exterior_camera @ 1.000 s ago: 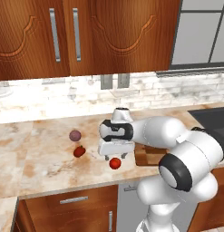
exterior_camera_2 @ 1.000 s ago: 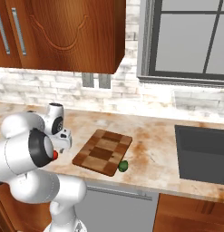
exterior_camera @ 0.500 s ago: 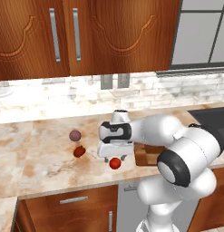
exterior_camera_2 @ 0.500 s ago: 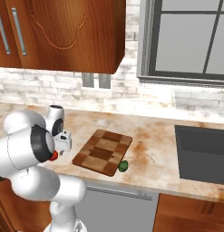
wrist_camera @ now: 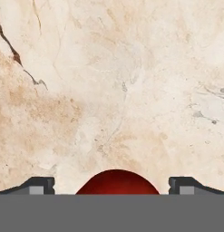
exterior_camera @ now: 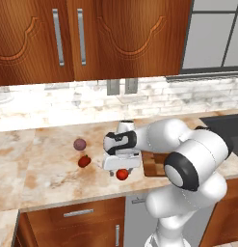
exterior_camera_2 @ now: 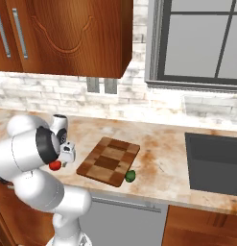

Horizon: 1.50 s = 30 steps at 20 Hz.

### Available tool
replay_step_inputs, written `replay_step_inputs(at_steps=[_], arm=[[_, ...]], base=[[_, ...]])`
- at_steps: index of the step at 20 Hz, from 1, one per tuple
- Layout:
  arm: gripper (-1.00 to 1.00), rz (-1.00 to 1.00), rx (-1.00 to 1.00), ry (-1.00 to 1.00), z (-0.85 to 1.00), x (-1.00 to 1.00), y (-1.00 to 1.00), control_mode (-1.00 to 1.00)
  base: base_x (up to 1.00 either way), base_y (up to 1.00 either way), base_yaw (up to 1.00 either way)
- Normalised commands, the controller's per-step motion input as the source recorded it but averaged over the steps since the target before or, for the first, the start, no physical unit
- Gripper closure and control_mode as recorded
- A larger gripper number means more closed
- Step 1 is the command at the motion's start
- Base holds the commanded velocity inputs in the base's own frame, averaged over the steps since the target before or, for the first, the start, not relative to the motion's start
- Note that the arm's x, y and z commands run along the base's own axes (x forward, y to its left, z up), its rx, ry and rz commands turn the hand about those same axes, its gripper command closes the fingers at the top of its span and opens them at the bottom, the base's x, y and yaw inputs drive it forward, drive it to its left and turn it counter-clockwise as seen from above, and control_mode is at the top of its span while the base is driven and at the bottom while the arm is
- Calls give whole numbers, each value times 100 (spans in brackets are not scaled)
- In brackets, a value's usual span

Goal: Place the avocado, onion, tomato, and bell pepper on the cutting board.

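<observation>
- Red round item sat just below the gripper (exterior_camera: pixel 121 166) in the lower middle of the left base view — bright orange-red and smooth, so I took it for the tomato (exterior_camera: pixel 122 174).
- Hand view put the tomato (wrist_camera: pixel 117 182) at bottom centre, between the two finger tips with clear gaps either side; jaws stood wide apart, nothing held.
- Bell pepper (exterior_camera: pixel 84 161) and onion (exterior_camera: pixel 80 144) lay left of centre on the marble counter (exterior_camera: pixel 43 169), close together — apart from the tomato.
- Cutting board (exterior_camera_2: pixel 108 161) sat mid-frame in the right base view, bare; avocado (exterior_camera_2: pixel 130 176) just off its lower right corner, on the counter rather than the board, as far as I could tell.
- Judgement: none of the four was on the board yet; the step in hand looked like the tomato pick.
- Risks: a smooth ball could roll or squirt out if the fingers closed off-centre or too high on it; it sat near the counter's front edge, so a nudge could send it over.
</observation>
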Motion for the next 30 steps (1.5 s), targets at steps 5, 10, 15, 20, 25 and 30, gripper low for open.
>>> replay_step_inputs(at_steps=[5, 10, 15, 20, 25, 30], arm=[[100, 0, 0, 0, -14, 0, 5, -100], [100, 0, 0, 0, -1, -2, 0, -100], [100, 0, 0, -3, 4, -4, 0, -100], [100, 0, -4, -18, 34, -17, -10, -100], [100, 0, -4, -15, 59, -21, -29, -100], [100, 0, -3, -9, 61, -16, -51, -100]], base=[[0, 0, 0], [0, 0, 0], [0, 0, 0], [0, 0, 0], [0, 0, 0], [0, 0, 0]])
